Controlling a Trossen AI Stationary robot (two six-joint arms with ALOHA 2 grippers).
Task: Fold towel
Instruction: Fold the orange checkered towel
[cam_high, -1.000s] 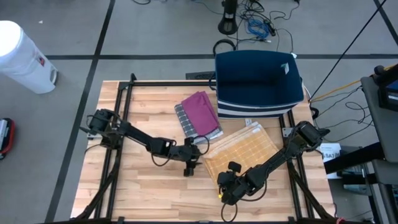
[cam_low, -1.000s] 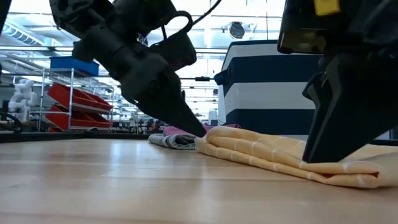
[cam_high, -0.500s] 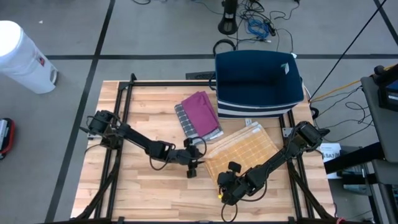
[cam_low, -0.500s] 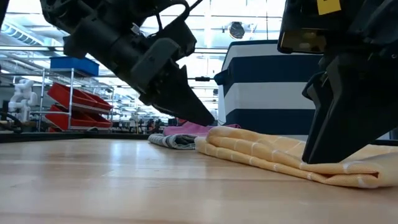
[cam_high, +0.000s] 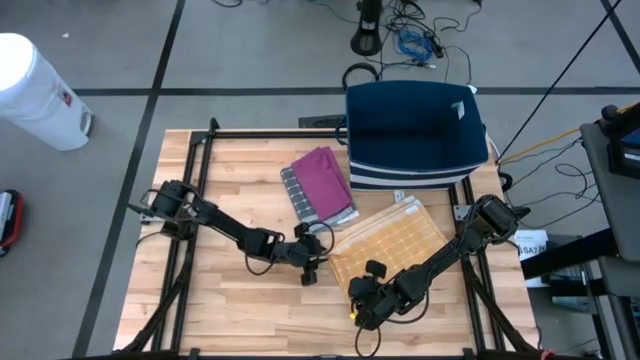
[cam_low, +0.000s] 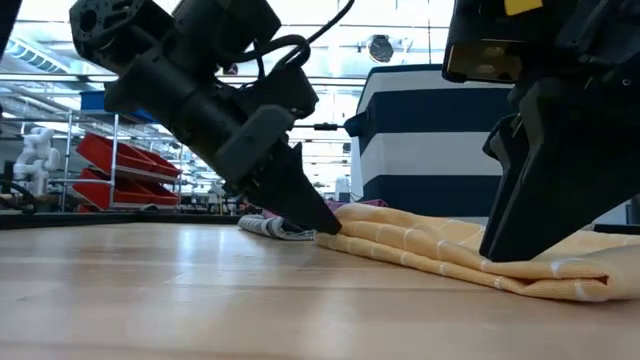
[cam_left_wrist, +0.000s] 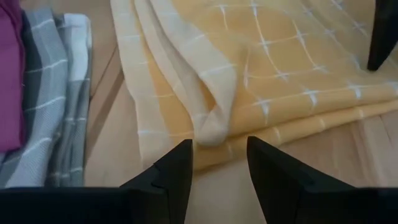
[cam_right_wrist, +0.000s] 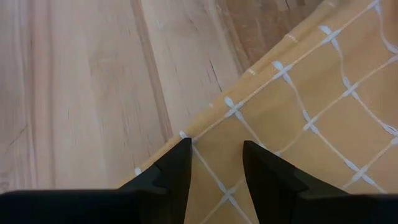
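Note:
The yellow checked towel (cam_high: 395, 235) lies folded in layers on the wooden table (cam_high: 230, 160), right of centre. My left gripper (cam_high: 312, 268) is open at the towel's left corner. A bunched fold of that corner (cam_left_wrist: 214, 127) lies just ahead of the gap between its fingers (cam_left_wrist: 217, 148). My right gripper (cam_high: 362, 300) is open and slants down on the towel's near corner, with flat cloth (cam_right_wrist: 214, 162) showing between its fingers. My left gripper comes in low from the table's left, slanting down, its tips at the edge of the towel's bunched left corner (cam_low: 335, 228). I cannot tell whether they touch the cloth. My right gripper's fingertips (cam_right_wrist: 183, 149) rest on the towel's top layer close to its near corner (cam_right_wrist: 186, 134), slanting down from above. The cloth between them stays flat on the table, not gathered.
Behind the yellow towel lies a stack of folded towels, magenta on grey (cam_high: 320, 185). A blue and white bin (cam_high: 415, 135) stands at the table's far right. Bare wood (cam_high: 230, 310) spreads at the near left.
My left gripper has rolled about its own line and dipped, bringing its tips down to the yellow towel's left corner. The towel has not moved.

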